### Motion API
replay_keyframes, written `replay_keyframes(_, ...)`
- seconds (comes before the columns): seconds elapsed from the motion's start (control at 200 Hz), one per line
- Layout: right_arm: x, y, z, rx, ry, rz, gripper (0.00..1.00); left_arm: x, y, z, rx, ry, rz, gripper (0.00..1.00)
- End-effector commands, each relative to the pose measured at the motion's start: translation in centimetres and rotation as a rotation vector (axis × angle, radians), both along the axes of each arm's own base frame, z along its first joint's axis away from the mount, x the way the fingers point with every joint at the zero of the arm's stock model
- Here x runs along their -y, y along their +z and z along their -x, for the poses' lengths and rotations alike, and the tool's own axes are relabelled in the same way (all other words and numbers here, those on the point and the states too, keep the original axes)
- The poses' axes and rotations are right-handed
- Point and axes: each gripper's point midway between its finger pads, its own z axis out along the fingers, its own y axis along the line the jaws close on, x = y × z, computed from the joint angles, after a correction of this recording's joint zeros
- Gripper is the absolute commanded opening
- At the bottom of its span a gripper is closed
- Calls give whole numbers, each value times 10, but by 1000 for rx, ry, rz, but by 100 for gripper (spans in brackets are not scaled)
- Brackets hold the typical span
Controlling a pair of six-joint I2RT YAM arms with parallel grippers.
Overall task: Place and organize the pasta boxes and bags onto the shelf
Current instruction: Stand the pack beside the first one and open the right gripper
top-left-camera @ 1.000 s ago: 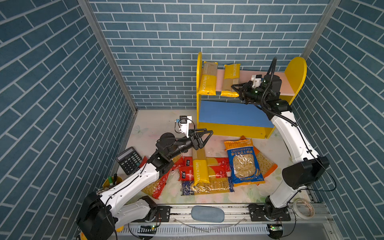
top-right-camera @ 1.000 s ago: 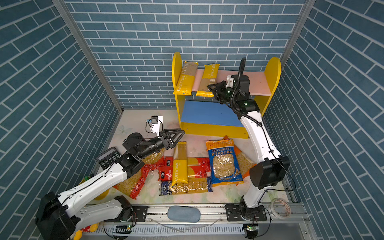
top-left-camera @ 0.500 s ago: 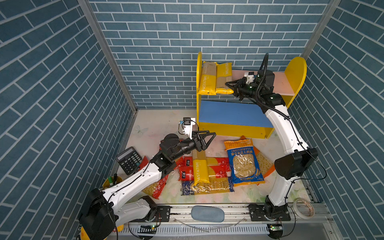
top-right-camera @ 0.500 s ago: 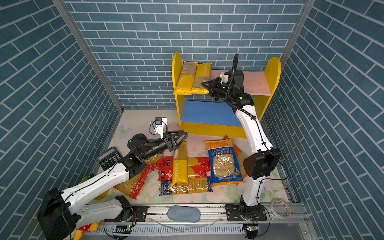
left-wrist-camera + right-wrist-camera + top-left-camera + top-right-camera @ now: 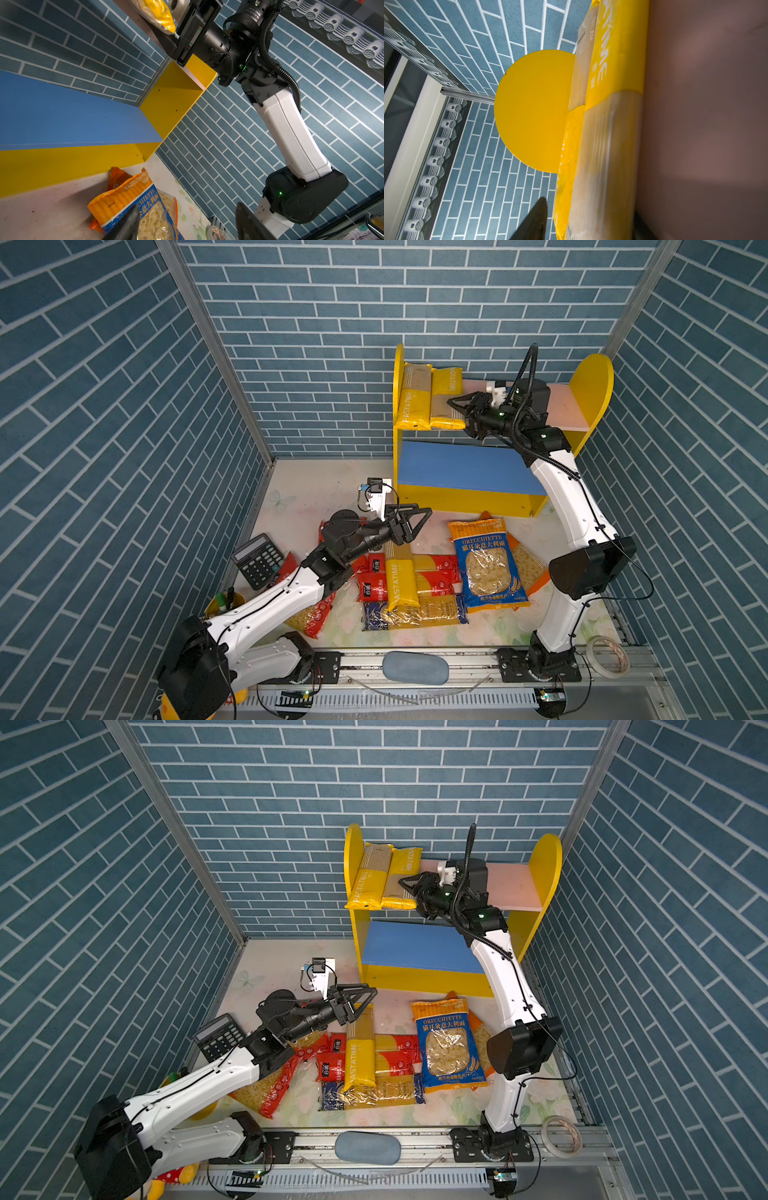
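**Already two long packs on the pink board, right jaws parted**

Up on the shelf [image 5: 592,381], two long yellow-tan packs marked PASTATIME lie side by side on the pink upper board [image 5: 561,406]. They are at the end by the side panel [image 5: 399,364] on the left of both top views. The outer pack [image 5: 411,400] rests against that panel, and the inner pack [image 5: 446,393] touches the outer one. The right gripper [image 5: 457,406] sits low over the board at the inner pack's free side. In the right wrist view its jaws stand apart with the inner pack [image 5: 608,145] between them. One fingertip [image 5: 533,220] is clear of the wrapper, with brick wall showing in the gap, so nothing is clamped. The blue lower board [image 5: 465,464] lies beneath.

Down on the table [image 5: 316,497], the left gripper [image 5: 417,522] hovers with jaws wide and holds nothing. It is near the far end of the third PASTATIME pack [image 5: 399,576]. That pack lies across the red spaghetti bags [image 5: 440,568] and a blue spaghetti bag [image 5: 415,614]. Just beside them the blue ORECCHIETTE bag [image 5: 486,568] lies on an orange bag [image 5: 536,576]. A red bag [image 5: 316,616] lies partly under the left arm, near the black calculator [image 5: 259,560].
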Motion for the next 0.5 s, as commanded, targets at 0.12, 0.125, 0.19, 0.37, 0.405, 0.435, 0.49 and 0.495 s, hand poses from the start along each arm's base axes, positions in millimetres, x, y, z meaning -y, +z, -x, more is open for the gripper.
replay_keyframes(0.12,16,17,30,49,20,-20,66,-4,7,5,50,10,6,73)
replay_keyframes(0.125,16,17,30,48,20,-19,66,-4,8,5,51,10,6,73)
replay_keyframes(0.19,20,10,34,37,21,-18,68,-4,5,4,48,14,-2,73)
replay_keyframes(0.37,36,-8,51,29,1,12,69,-8,-4,1,46,42,-57,73)
replay_keyframes(0.405,37,-15,56,29,8,20,68,-9,-7,1,41,52,-82,73)
replay_keyframes(0.435,38,-21,60,29,12,25,68,-12,-12,-1,32,67,-114,73)
replay_keyframes(0.49,41,-36,69,27,6,27,66,-20,-28,-7,-7,120,-211,73)
replay_keyframes(0.495,41,-37,69,29,4,25,66,-21,-31,-8,-13,128,-223,73)
